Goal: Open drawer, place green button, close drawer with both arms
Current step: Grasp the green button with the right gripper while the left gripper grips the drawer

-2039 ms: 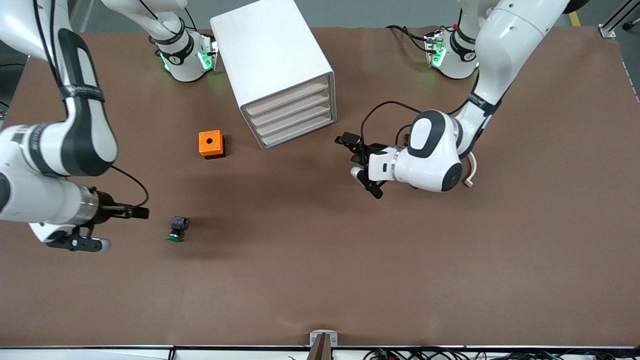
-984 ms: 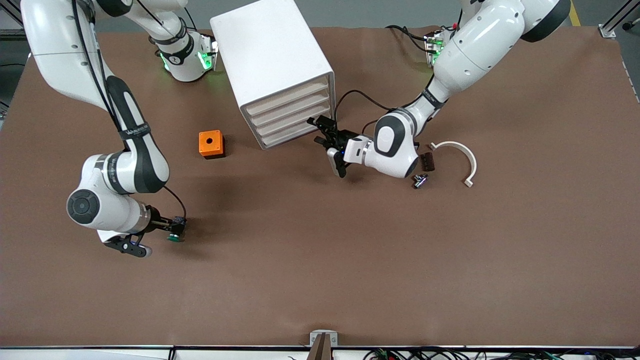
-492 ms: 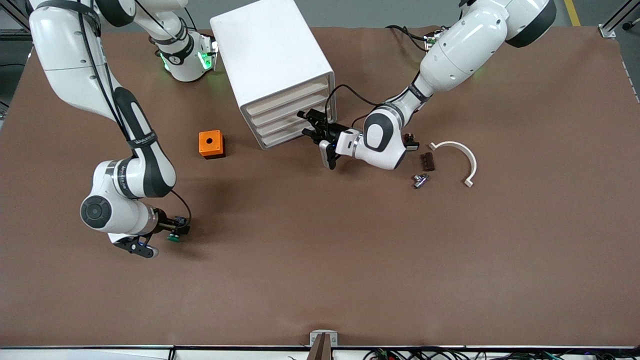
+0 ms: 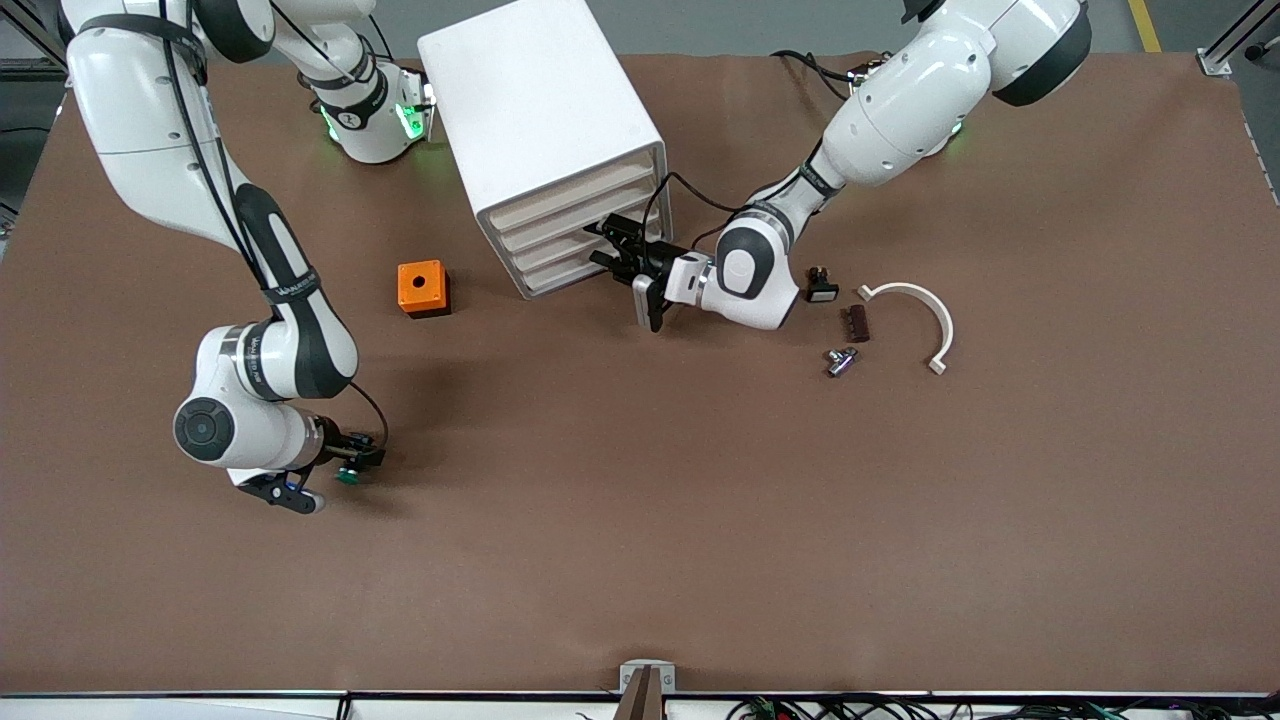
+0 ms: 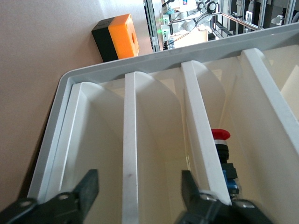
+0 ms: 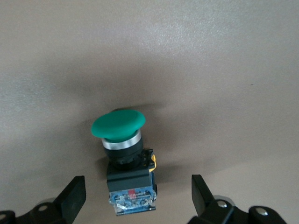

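Observation:
The white four-drawer cabinet [image 4: 545, 120] stands toward the arms' bases. Its drawer [image 4: 562, 252], third from the top, is shut. My left gripper [image 4: 606, 246] is open at the cabinet's front. In the left wrist view its fingers [image 5: 88, 189] stand on either side of that drawer's front lip [image 5: 131, 140], and the gripper [image 5: 139, 196] holds nothing. The button [image 4: 349, 472] lies on its side on the table, nearer the front camera, toward the right arm's end. My right gripper [image 4: 362, 456] is open. It straddles the black-and-blue body of the button [image 6: 125, 154] without touching it, and the gripper [image 6: 135, 200] is low over the table.
An orange cube with a hole [image 4: 422, 288] sits beside the cabinet. A black white-faced button [image 4: 820, 287], a dark block [image 4: 855, 323], a metal piece [image 4: 838, 360] and a white curved strip [image 4: 925, 312] lie toward the left arm's end. A red-capped button [image 5: 220, 136] shows inside the drawer above.
My left gripper has moved across the table to the cabinet's front and uncovered the small parts. My right arm has swung in and lowered its open gripper around the button.

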You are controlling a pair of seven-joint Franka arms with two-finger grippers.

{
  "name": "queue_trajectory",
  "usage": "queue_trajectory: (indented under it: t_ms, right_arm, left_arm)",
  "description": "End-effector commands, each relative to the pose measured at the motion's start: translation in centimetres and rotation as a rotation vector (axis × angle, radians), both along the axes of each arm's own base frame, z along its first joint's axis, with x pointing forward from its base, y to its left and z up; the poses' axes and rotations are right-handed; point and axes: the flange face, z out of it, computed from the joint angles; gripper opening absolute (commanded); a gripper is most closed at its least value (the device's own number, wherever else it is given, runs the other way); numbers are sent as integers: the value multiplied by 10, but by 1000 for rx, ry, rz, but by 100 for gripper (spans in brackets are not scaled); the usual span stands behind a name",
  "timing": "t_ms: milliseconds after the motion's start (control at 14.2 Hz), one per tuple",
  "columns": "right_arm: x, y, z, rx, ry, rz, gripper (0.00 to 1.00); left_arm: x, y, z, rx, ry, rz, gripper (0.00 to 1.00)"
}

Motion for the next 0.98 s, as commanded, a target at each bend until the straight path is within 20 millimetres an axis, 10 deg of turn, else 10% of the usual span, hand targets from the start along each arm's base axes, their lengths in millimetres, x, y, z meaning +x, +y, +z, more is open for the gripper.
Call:
queue_trajectory:
  t_ms: [0, 633, 914]
  right_arm:
    - [2, 1, 0, -14, -2, -9, 100]
    - [2, 1, 1, -12, -4, 0, 29]
    - [3, 1, 3, -12, -7, 2, 25]
  left_arm:
    - [-10, -10, -1, -17, -20, -5, 60]
    - [-14, -13, -16, -16, -2, -6, 31]
    - [-7, -7, -22, -15, -23, 3, 7]
